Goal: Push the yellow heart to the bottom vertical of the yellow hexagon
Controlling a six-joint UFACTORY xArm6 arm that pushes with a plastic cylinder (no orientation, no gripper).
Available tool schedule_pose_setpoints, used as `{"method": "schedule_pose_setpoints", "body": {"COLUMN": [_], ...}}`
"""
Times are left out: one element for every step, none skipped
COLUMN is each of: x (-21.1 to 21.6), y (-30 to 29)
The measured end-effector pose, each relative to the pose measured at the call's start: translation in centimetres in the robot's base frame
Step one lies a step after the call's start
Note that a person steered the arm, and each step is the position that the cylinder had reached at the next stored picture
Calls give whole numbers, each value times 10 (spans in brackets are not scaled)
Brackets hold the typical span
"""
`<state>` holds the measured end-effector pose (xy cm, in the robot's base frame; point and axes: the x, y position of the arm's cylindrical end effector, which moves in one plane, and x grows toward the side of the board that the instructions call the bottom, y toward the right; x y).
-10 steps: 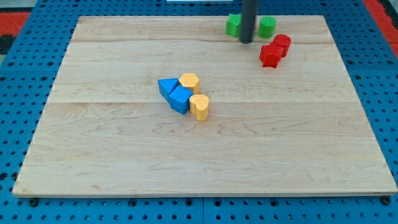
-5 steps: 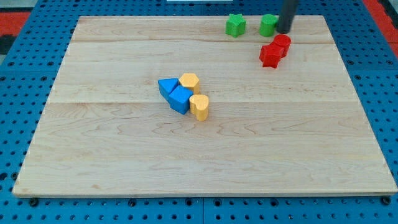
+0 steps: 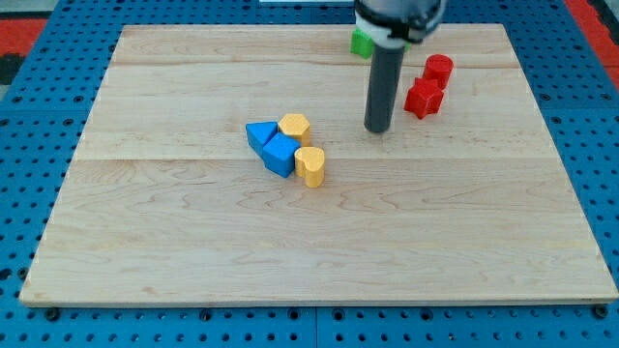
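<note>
Near board centre, camera view: yellow heart (image 3: 309, 165) sits just below the yellow hexagon (image 3: 294, 127), touching the blue blocks (image 3: 272, 146) on its left. My tip (image 3: 377, 130) is on the board (image 3: 193, 242), up and to the right of the heart, apart from it, touching no block; no gripper, nothing held. Red blocks (image 3: 428, 85) lie right of the rod. Arm hides most of the green block (image 3: 361, 42) at top; shape unclear.
</note>
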<state>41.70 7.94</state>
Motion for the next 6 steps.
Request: {"method": "schedule_pose_setpoints", "body": {"x": [20, 23, 29, 43, 72, 73], "y": [-17, -53, -91, -117, -126, -140]}}
